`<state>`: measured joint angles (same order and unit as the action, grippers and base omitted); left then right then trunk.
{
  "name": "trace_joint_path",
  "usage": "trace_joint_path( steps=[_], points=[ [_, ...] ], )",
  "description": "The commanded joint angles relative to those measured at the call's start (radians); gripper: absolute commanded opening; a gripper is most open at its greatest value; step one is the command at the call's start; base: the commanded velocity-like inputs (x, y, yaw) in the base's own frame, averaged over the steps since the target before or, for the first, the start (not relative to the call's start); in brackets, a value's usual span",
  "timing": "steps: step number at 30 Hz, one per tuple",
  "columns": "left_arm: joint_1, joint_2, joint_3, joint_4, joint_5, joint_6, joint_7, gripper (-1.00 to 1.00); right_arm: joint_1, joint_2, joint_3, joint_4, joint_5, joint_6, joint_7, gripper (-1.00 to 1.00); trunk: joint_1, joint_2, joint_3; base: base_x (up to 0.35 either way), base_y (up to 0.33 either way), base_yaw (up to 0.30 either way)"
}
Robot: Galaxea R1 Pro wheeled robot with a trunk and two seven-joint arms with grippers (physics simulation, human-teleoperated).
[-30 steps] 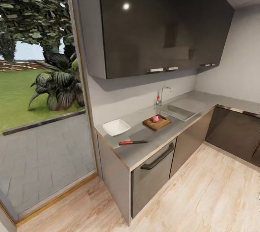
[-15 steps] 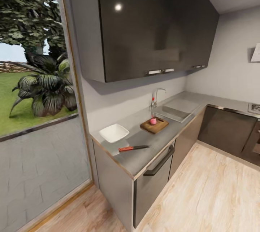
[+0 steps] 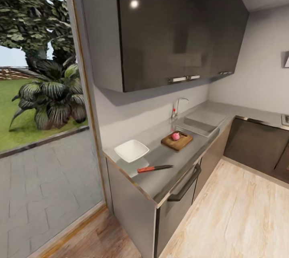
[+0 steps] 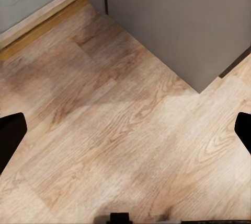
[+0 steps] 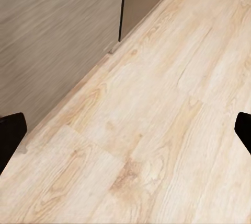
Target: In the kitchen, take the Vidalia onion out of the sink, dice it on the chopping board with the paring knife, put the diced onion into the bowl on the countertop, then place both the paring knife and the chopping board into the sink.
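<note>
Onion [image 3: 176, 136] sits on chopping board [image 3: 177, 140]; both grippers [image 4: 125, 130] [image 5: 125, 130] spread apart over floor [image 3: 241, 218].

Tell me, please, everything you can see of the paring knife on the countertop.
The paring knife is small, with a reddish handle and a short dark blade tapering to a point. It lies flat on the grey countertop, near the front edge, handle toward the window side and blade tip toward the sink side. It sits in front of the white bowl and apart from it, and apart from the chopping board. Nothing touches it but the worktop. Its finer details are too small to make out.
</note>
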<state>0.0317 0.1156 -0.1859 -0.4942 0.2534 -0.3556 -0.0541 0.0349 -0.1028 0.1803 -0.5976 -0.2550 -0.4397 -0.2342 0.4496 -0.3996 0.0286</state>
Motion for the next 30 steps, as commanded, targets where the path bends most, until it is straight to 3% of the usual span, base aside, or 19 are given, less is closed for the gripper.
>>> trace_joint_path(
  steps=[1,18,30],
  points=[
    [0.0,0.001,-0.006,-0.001,0.011,-0.002,-0.002,1.0,0.0,-0.002,0.008,-0.001,-0.007,-0.002,-0.008,1.0,0.0,0.0,-0.001,0.025,0.021,0.0],
    [0.0,0.001,-0.007,0.0,0.01,-0.002,-0.003,1.0,0.0,-0.002,0.008,-0.002,-0.007,-0.002,-0.008,1.0,0.0,0.0,-0.028,0.003,0.002,0.0],
    [0.0,0.0,-0.008,0.0,0.01,-0.002,-0.003,1.0,0.0,-0.002,0.008,-0.002,-0.007,-0.002,-0.008,1.0,0.0,0.0,-0.032,0.0,0.0,-0.013]
  ],
)
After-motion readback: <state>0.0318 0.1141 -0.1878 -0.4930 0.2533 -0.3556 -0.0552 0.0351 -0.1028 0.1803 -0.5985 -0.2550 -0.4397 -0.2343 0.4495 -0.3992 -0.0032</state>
